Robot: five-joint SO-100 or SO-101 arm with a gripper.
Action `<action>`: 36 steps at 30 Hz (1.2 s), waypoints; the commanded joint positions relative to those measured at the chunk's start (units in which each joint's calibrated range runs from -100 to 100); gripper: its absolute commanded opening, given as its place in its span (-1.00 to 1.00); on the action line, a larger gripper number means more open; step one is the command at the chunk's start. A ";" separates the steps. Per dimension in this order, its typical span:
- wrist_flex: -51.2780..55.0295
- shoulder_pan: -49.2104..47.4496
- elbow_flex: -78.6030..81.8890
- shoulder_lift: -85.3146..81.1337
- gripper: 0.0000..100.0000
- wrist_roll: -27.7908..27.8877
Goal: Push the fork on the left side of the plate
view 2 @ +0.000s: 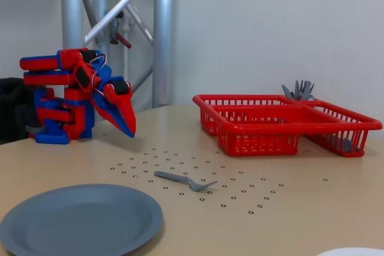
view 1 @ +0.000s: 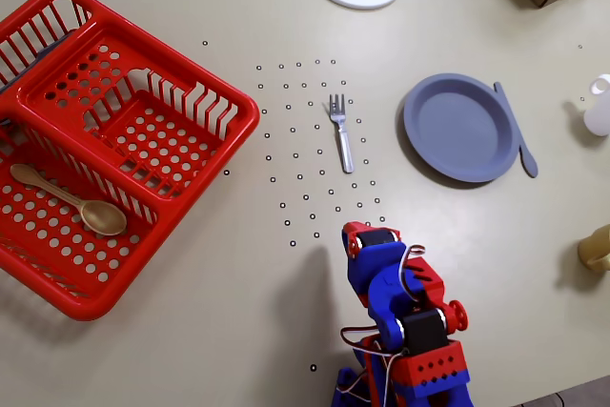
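Fork [view 1: 340,132]: lies flat on the tabletop, left of plate [view 1: 458,127], apart.
Jaws: gripper [view 2: 129,131] clenched, empty, well short of fork.
Risk: an off-centre nudge may spin the fork.

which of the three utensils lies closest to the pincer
The silver fork among the dots, ahead of the pincer; wooden spoon and blue utensil lie farther.
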 commanded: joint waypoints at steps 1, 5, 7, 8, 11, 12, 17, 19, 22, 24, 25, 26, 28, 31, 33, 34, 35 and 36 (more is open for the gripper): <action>0.35 -0.16 0.81 -0.68 -1.00 0.39; 0.35 -0.16 0.81 -0.68 -1.00 0.39; 0.35 -0.16 0.81 -0.68 -1.00 0.39; 0.35 -0.16 0.81 -0.68 -1.00 0.39; 0.35 -0.16 0.81 -0.68 -1.00 0.39; 0.35 -0.16 0.81 -0.68 -1.00 0.39; 0.35 -0.87 0.81 -0.68 -1.00 1.47; 0.35 -1.59 0.81 -0.68 -1.00 2.44; 0.35 -0.59 0.81 -0.68 -1.00 1.32; 0.35 3.58 0.81 -0.68 -1.00 -3.52; 0.35 5.66 0.81 -0.59 -1.00 -7.03; 0.35 5.80 0.63 0.00 -1.00 -10.65; -1.91 4.15 -1.00 3.13 -1.00 -10.55; -6.01 1.93 -6.35 13.02 -1.00 -7.23; -6.57 1.28 -12.97 19.61 -1.00 -5.47; -6.74 1.14 -16.32 22.91 -1.00 -4.10; -6.65 0.92 -19.59 26.12 -1.00 -2.39; -6.74 1.35 -22.85 28.91 -1.00 0.29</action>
